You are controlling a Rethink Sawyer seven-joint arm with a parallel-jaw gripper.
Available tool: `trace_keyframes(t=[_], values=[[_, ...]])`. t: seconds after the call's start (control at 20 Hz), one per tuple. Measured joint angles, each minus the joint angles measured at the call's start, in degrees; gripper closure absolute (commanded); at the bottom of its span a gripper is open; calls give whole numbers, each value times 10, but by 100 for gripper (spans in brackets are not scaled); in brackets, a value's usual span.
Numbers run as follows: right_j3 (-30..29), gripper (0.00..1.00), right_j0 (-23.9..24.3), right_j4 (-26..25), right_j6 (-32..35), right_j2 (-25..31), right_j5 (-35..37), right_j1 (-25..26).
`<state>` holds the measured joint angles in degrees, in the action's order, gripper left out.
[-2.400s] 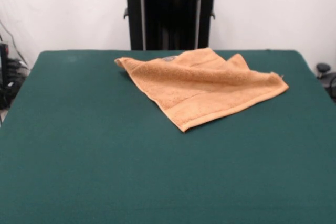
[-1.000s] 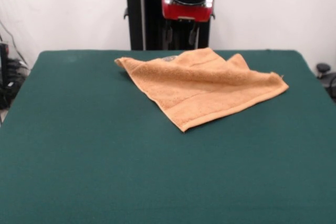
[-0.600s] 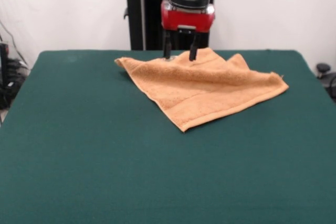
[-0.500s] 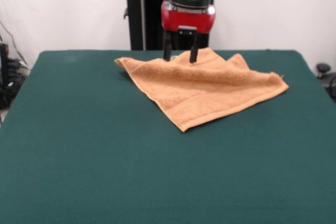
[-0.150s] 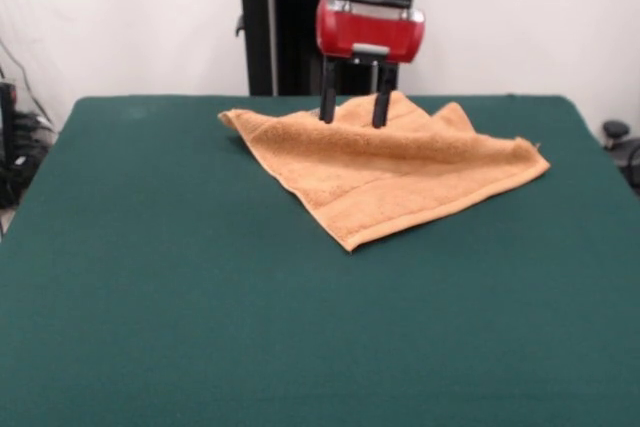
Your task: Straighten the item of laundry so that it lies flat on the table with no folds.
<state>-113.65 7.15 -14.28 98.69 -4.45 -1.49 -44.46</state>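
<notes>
We see a small orange-tan terry cloth towel (image 5: 385, 169) with a rough, looped, matt pile and a smoother, flatter woven band along its near edges. It lies on a large table covered in dark green felt-like cloth (image 5: 200, 297), which looks matt and finely napped, with no shine anywhere. Above the towel, the gripper (image 5: 353, 113) has a glossy red shell that looks like smooth plastic, with a pale metal-looking plate on its face and two matt black fingers (image 5: 327, 102) held apart.
</notes>
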Motion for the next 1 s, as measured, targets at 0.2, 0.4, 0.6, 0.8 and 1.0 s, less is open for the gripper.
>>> trace_keyframes(t=[0.2,0.4,0.6,0.8,1.0], values=[[-2,0,-2,2,0,-2,-4,15],[-2,0,0,7,0,-2,-3,40],[-3,0,6,7,0,-2,-8,59],[-7,0,12,5,0,-2,-33,63],[-14,0,12,4,0,-7,-87,68]])
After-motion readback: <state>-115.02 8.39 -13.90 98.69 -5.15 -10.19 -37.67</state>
